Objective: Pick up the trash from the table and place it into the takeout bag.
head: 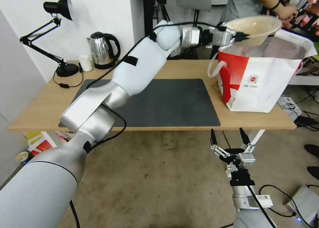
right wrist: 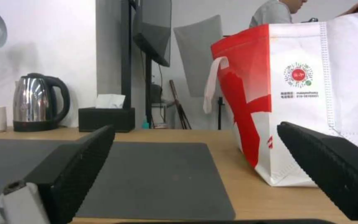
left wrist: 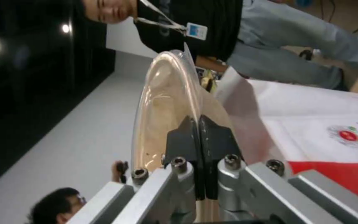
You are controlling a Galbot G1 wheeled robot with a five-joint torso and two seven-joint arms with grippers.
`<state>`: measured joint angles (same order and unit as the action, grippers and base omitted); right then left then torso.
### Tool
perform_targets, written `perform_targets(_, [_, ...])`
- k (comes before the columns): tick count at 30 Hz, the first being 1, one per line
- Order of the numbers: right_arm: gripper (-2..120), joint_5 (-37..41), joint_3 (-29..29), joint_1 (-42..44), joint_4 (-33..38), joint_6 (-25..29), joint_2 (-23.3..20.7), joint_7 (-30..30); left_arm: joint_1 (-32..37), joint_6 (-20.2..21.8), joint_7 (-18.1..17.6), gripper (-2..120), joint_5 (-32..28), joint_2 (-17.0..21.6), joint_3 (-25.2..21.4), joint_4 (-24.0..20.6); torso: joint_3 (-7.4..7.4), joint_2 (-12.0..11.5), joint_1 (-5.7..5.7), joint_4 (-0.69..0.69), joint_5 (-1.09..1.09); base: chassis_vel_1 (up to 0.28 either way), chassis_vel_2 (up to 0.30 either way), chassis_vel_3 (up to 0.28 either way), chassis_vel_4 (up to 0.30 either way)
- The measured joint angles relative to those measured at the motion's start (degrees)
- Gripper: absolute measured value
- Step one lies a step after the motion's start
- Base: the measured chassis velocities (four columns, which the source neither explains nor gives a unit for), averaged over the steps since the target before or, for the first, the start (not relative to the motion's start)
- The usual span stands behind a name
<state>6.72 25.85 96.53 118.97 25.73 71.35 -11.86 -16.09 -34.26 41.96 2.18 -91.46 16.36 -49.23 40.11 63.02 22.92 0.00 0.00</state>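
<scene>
Your left end effector (head: pixel 240 35) is reaching across the desk (head: pixel 50 102) and clamping its fingers (left wrist: pixel 179 140) together on the rim of the shallow beige bowl (head: pixel 257 28). You are holding that bowl tilted in the air, just above the open mouth of the takeout bag (head: pixel 265 85), at the bag's red-panel side. In the left wrist view the two dark pads are pressing on either side of the bowl's thin rim (left wrist: pixel 166 102), with the bag's white face and small red logo (left wrist: pixel 346 136) lying just beyond it.

The takeout bag is standing upright on the desk, just beside the dark grey mat (head: pixel 159 102), with its white loop handle (head: pixel 212 67) hanging down the red panel.

Your right end effector (head: pixel 229 140) is held in front of the desk's front edge, a little above the table top, near the bag, with its fingers (right wrist: pixel 79 161) spread well apart and gripping nothing. From its wrist view you are looking across the mat toward the bag (right wrist: pixel 303 93).

Beyond the mat from the bag, a steel kettle (head: pixel 103 50), a black desk lamp (head: pixel 56 32) and a black tissue box (right wrist: pixel 106 118) are sitting along the desk's back edge.
</scene>
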Motion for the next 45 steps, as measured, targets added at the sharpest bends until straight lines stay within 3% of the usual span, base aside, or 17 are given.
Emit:
perform_targets(6, [100,0.00,0.00,-0.01,0.00,0.00,0.00,0.00,-1.84,0.10,-1.50,0,-0.76,-0.07,3.35,3.57,0.00,0.00,0.00,0.00,0.00,0.000,0.000,0.000,0.000])
perform_targets(13, [100,0.00,0.00,0.00,0.00,0.00,0.00,0.00,-1.65,-0.05,-3.19,0,1.08,-0.06,4.26,8.40,0.00,0.00,0.00,0.01,-0.01,0.000,0.000,0.000,0.000])
perform_targets(19, [100,0.00,0.00,0.01,0.00,0.00,0.00,0.00,-1.83,0.06,-3.93,0,1.43,-0.08,5.03,10.03,0.00,0.00,0.00,-0.01,-0.01,0.000,0.000,0.000,0.000])
perform_targets(34, [100,0.00,0.00,0.00,0.00,0.00,0.00,0.00,1.24,-0.17,-4.09,0,2.72,-0.04,4.38,10.43,0.00,0.00,0.00,0.01,-0.01,0.000,0.000,0.000,0.000])
perform_targets(45, [100,0.00,0.00,-0.01,0.00,0.00,0.00,0.00,0.17,0.31,-4.07,0,-1.34,-0.05,6.23,5.55,0.00,0.00,0.00,0.00,0.00,0.000,0.000,0.000,0.000])
